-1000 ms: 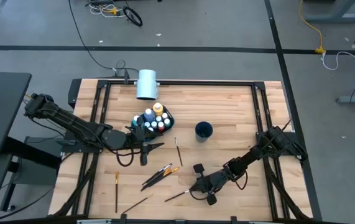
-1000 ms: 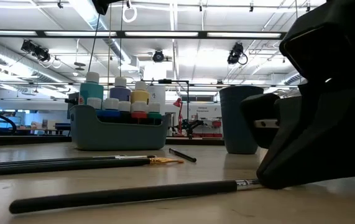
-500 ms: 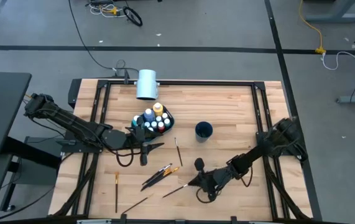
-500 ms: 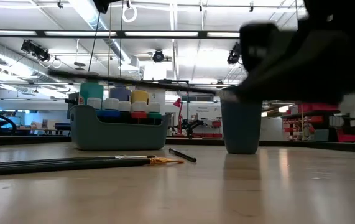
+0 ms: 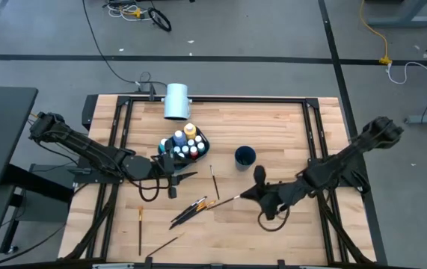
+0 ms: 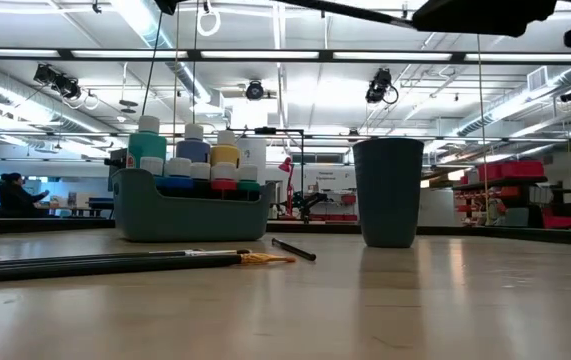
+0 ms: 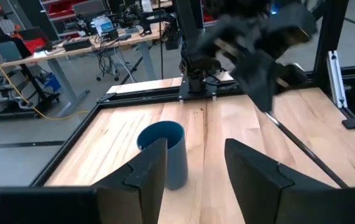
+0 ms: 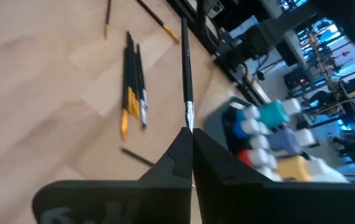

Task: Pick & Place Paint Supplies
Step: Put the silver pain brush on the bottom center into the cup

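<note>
My right gripper (image 5: 256, 193) is shut on a thin dark paintbrush (image 5: 224, 200) and hangs above the table's middle, near side of the dark blue cup (image 5: 244, 156). In the low view the brush (image 6: 365, 10) crosses the top of the picture. A grey caddy (image 5: 184, 144) holds several paint bottles (image 6: 193, 150). Loose brushes (image 5: 191, 209) lie flat on the wood. My left gripper (image 5: 187, 175) waits open, just on the near side of the caddy, and holds nothing. My right gripper pinches the paintbrush between its two fingers at the end with the metal ferrule (image 8: 189, 118). The long handle (image 8: 184, 50) sticks straight out past the fingertips, in line with them. It points toward the table's left. The brush is lifted clear of the table, nearly level.
A large light blue cylinder (image 5: 176, 101) lies at the far edge. Single brushes lie near the caddy (image 5: 214, 181), at the near left (image 5: 140, 228) and at the near edge (image 5: 167, 243). Black rails (image 5: 314, 142) frame the wooden top. Bare wood lies to the right of the cup.
My right gripper has risen well above the table and gone toward the far edge and a little right, rolling as it went. It stayed shut on the brush. The brush, which lay on the wood near the near edge, now hangs clear above the table.
</note>
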Tool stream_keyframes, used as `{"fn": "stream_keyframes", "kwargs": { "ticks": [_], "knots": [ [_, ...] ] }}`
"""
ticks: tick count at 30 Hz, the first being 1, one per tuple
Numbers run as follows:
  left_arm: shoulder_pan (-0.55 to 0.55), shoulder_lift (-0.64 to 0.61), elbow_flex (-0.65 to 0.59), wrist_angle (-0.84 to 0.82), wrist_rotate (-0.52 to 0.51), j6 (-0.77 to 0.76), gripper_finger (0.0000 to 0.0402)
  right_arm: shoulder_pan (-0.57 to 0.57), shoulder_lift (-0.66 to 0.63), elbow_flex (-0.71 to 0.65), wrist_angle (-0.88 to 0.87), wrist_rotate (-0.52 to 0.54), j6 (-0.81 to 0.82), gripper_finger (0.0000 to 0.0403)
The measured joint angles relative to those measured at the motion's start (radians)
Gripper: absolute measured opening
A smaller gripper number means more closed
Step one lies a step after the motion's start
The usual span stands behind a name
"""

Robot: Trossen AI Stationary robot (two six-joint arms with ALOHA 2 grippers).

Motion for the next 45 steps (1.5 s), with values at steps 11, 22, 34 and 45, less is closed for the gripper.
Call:
{"fn": "stream_keyframes", "kwargs": {
  "ticks": [11, 22, 34, 45],
  "knots": [
    [0.0, 0.0, 0.0, 0.0, 0.0, 0.048, 0.0171, -0.085, -0.253, 0.0, -0.197, 0.007, -0.264, 0.0],
    [0.0, 0.0, 0.0, 0.0, 0.0, 0.053, 0.0171, -0.174, -0.344, 0.001, -0.289, 0.06, -0.453, 0.0],
    [0.0, 0.0, 0.0, 0.0, 0.0, 0.056, 0.0171, -0.238, -0.35, 0.001, -0.367, 0.15, -0.643, 0.0],
    [0.0, 0.0, 0.0, -0.002, -0.004, 0.056, 0.0171, -0.252, -0.349, 0.184, -0.687, 0.185, -0.666, 0.0]
  ]
}}
